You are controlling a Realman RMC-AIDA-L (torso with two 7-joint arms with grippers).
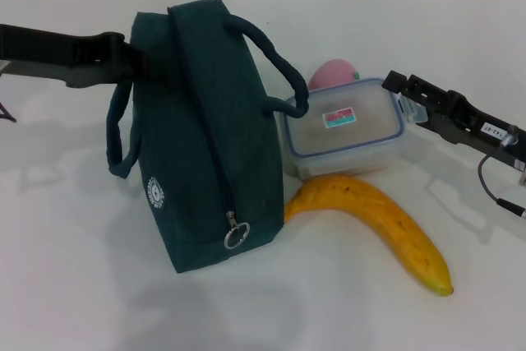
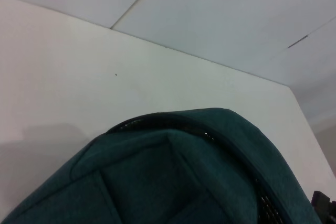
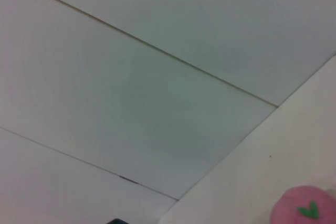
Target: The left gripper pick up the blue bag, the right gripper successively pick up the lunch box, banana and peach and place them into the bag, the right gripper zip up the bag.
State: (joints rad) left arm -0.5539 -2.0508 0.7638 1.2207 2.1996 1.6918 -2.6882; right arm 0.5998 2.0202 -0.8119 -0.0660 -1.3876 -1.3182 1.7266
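Teal-blue bag (image 1: 205,133) stands upright on the white tabletop (image 1: 82,285), zip (image 1: 215,154) closed down its front edge, silver ring pull (image 1: 237,237) hanging low near the base. Round white logo (image 1: 154,193) on the side panel. One rope handle (image 1: 120,133) droops on the bag's left side, the other handle (image 1: 275,63) arches over toward the lunch box.

Left tool (image 1: 123,57) reaches in from the left edge and sits against the bag's upper left side, by the handle; can't tell whether it is clenched or released. Left wrist view shows the bag's top (image 2: 178,177) close up, with tabletop and wall beyond.

Clear lunch box (image 1: 345,127) with blue-rimmed lid sits just right of the bag, touching it. Pink peach (image 1: 333,74) is behind the box, partly hidden. Banana (image 1: 378,223) lies in front of the box, stem end near the bag's base.

Right tool (image 1: 404,94) is at the box's right rim, grip open. Right wrist view catches the peach (image 3: 307,208) at a corner.
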